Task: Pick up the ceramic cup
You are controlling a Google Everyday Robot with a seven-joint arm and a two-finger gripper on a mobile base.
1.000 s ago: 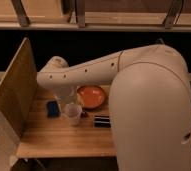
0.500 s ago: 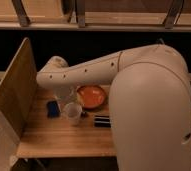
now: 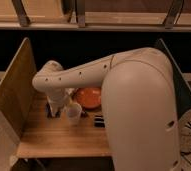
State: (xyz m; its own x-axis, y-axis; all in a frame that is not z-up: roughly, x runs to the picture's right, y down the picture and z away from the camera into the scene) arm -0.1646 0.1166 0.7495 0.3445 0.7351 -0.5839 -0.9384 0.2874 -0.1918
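Evidently the approach step is in hand: the hand (image 3: 60, 103) hangs low over the wooden desk (image 3: 54, 141), just beyond the orange plate (image 3: 89, 98) on its camera-left side. I cannot tell whether it is open or closed, or whether it has hold of anything. The ceramic cup (image 3: 73, 114) stands upright just in front of the plate's near-left edge, close beside the hand on the plate's side, perhaps touching it. By my judgement the next move calls for settling the hand around the cup, closing firmly and lifting straight up, clear of the plate.
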